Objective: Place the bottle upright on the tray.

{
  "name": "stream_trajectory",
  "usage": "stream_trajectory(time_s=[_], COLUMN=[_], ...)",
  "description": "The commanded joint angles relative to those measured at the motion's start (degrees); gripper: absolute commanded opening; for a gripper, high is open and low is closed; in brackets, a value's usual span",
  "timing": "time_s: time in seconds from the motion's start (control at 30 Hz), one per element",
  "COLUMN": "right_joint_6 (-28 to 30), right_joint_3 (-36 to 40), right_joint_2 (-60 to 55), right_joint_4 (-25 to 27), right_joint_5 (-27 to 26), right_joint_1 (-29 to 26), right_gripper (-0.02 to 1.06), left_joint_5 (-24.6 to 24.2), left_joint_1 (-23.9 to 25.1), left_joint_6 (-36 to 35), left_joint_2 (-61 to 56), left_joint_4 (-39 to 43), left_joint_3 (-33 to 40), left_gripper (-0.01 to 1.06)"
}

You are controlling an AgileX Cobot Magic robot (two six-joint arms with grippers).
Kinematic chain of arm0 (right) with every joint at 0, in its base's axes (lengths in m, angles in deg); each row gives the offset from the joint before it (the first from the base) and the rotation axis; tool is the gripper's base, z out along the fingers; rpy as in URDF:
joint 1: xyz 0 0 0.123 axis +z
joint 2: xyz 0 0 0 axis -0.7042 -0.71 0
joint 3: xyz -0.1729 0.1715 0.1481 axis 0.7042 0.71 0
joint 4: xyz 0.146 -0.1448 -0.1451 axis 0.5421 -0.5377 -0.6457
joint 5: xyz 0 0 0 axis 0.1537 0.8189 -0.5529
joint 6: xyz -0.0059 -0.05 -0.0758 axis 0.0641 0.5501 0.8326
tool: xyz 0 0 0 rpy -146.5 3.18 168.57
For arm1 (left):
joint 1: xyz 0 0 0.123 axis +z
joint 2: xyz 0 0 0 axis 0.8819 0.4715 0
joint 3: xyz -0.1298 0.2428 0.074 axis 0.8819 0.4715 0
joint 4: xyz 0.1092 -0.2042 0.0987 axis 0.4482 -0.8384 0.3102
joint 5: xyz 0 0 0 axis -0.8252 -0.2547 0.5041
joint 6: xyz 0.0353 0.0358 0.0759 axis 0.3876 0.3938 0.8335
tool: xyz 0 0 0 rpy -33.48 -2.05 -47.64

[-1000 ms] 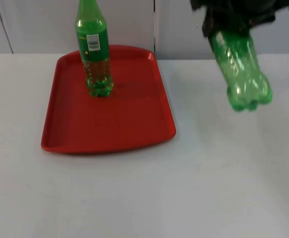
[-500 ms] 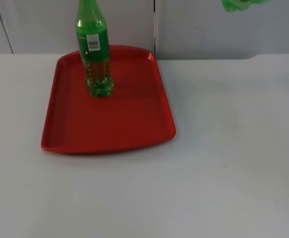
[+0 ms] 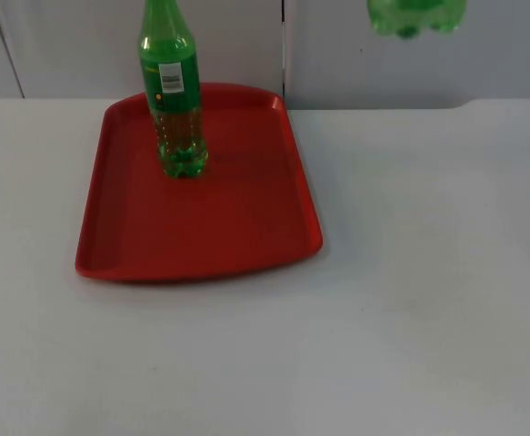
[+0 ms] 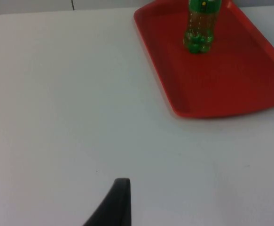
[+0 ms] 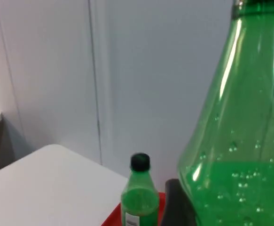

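A red tray point(image 3: 201, 218) lies on the white table point(image 3: 410, 300), close to the grey partition wall point(image 3: 337, 54). One green bottle with a white label point(image 3: 172, 100) stands upright on the tray's far half, near the wall-side rim. From the left wrist camera its base point(image 4: 200, 35) rests flat on the red surface, well inside the rim.

The second green bottle point(image 3: 416, 15) hangs in the air well off to the right of the tray, high above the table, with only its lobed base seen from the top camera. In the right wrist view this held bottle point(image 5: 235, 155) looms directly against the right gripper: a black fingertip point(image 5: 176, 202) presses beside its lower body, and the clear green wall with bubbles and liquid inside rises up past it to a dark green neck band. The right gripper is clamped on this bottle, which sits immediately in front of the wrist. Beyond the held bottle, farther from the gripper and lower, the standing bottle's black cap point(image 5: 140, 162) and shoulder are seen, with a sliver of the tray next to them.

The left gripper waits above bare table, its one visible black fingertip point(image 4: 113, 207) well apart from the tray's near corner; whether its fingers are apart or together cannot be told.
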Motion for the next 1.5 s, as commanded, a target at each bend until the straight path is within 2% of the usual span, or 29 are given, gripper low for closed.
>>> stream_trajectory(time_s=[0.0, 0.03, 0.17, 0.27, 0.47, 0.6, 0.7, 0.73, 0.83, 0.9, 0.97, 1.07, 1.1, 1.2, 1.23, 1.47], right_joint_6=[-0.6, -0.6, -0.8, -1.0, -1.2, -1.9, -1.9, -1.9, -2.5, -5.1, -6.6, -8.5, -8.5, -8.9, -8.9, -8.9], right_joint_3=[6.6, 6.6, 13.9, 15.4, 15.5, 15.5, 15.5, 15.5, 15.5, 15.5, 15.5, 15.5, 15.5, 15.3, 15.3, 12.8], right_joint_2=[0.9, 0.9, 0.9, 0.9, 0.1, 0.1, -0.1, -0.1, -2.4, -5.2, -6.6, -11.7, -11.7, -17.7, -20.2, -27.7], right_joint_4=[0.1, 0.1, 0.1, -0.2, -0.3, -0.3, -4.6, -4.6, -12.2, -15.2, -15.4, -16.4, -16.4, -16.4, -16.4, -16.4], right_joint_5=[-11.8, -11.8, -25.9, -27.6, -23.9, -25.6, -28.8, -28.8, -33.1, -37.3, -39.4, -48.8, -48.8, -58.3, -59.7, -59.7], right_joint_1=[0.1, 0.1, 0.1, 0.1, 0.1, 0.1, 0.1, 0.1, 0.1, 0.1, 0.1, 0.1, 0.1, 0.1, 0.1, 0.1], right_gripper=[0.00, 0.00, 0.00, 0.00, 0.00, 0.00, 0.00, 0.00, 0.00, 0.00, 0.00, 0.00, 0.00, 0.00, 0.00, 0.00], left_joint_5=[0.7, 0.7, 0.7, 0.7, 0.7, 0.7, 0.7, 0.7, 0.7, 0.7, 0.7, 0.7, 0.7, 0.7, 0.7, 0.7], left_joint_1=[-0.3, -0.3, -0.3, -0.3, -0.3, -0.3, -0.3, -0.3, -0.3, -0.3, -0.3, -0.3, -0.3, -0.3, -0.3, -0.3], left_joint_6=[-0.4, -0.4, -0.4, -0.4, -0.4, -0.4, -0.4, -0.4, -0.4, -0.4, -0.4, -0.4, -0.4, -0.4, -0.4, -0.4], left_joint_2=[-0.2, -0.2, -0.2, -0.2, -0.2, -0.2, -0.2, -0.2, -0.2, -0.2, -0.2, -0.2, -0.2, -0.2, -0.2, -0.2], left_joint_4=[-0.5, -0.5, -0.5, -0.5, -0.5, -0.5, -0.5, -0.5, -0.5, -0.5, -0.5, -0.5, -0.5, -0.5, -0.5, -0.5], left_joint_3=[0.2, 0.2, 0.2, 0.2, 0.2, 0.2, 0.2, 0.2, 0.2, 0.2, 0.2, 0.2, 0.2, 0.2, 0.2, 0.2], left_gripper=[1.05, 1.05, 1.05, 1.05, 1.05, 1.05, 1.05, 1.05, 1.05, 1.05, 1.05, 1.05, 1.05, 1.05, 1.05, 1.05])
